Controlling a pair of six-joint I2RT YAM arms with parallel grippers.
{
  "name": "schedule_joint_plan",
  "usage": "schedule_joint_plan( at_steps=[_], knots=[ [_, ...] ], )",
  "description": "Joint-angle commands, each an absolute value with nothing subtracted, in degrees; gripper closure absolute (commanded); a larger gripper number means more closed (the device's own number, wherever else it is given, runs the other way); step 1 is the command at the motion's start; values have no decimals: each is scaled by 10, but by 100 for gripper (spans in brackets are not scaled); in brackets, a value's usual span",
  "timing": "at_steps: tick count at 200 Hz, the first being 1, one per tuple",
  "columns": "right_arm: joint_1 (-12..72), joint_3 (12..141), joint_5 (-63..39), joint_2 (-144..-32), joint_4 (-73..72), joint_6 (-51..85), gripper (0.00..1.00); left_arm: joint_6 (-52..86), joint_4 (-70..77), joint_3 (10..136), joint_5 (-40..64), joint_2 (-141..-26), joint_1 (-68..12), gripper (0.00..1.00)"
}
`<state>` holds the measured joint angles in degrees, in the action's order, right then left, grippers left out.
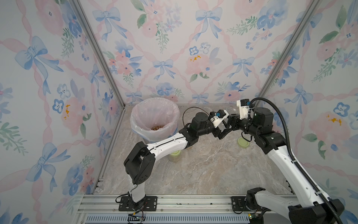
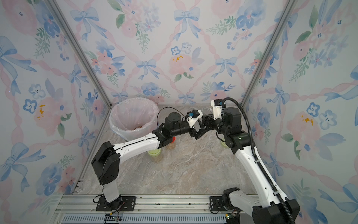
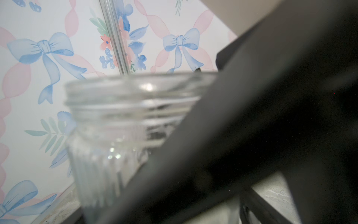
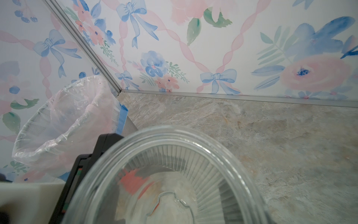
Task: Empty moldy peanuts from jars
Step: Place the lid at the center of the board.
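1. Now the two arms meet near the back of the counter [image 1: 203, 170], and their hands are very close together.
2. The right hand [image 1: 231, 122] holds an empty jar [image 4: 174, 174] up off the counter. The jar is clear glass with ridges. It has no lid on, and its open mouth faces the right wrist camera.
3. The left hand [image 1: 220, 133] is just beside the same jar. One dark finger [image 3: 232, 135] looks blurry next to the glass in the left wrist view. I cannot tell if this hand is open or closed.
4. A bin [image 1: 147, 112] with a clear bag in it stands in the back corner on the left. Some moldy peanuts [image 1: 157, 128] lie at the bottom of it.
5. A jar with a green lid [image 1: 175, 155] stands under the left arm, with peanuts inside.
6. A jar with a red lid [image 2: 171, 142] stands just beside it, partly hidden by the arm.
7. A loose green lid [image 1: 243, 143] lies flat on the counter next to the right arm.
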<state>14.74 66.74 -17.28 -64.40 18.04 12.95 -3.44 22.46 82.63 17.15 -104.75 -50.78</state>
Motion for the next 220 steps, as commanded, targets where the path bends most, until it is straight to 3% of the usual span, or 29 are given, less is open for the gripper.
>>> schedule_joint_plan(
  at_steps=[1, 146, 220],
  knots=[
    [151, 689, -157, -657, 149, 115, 59, -70, 237, 848, 256, -1050, -547, 2],
    [111, 693, -111, -654, 148, 97, 60, -63, 127, 890, 180, -1090, -540, 2],
    [89, 670, -77, -672, 114, 95, 59, -76, 94, 840, 141, -1068, -535, 2]
  ],
)
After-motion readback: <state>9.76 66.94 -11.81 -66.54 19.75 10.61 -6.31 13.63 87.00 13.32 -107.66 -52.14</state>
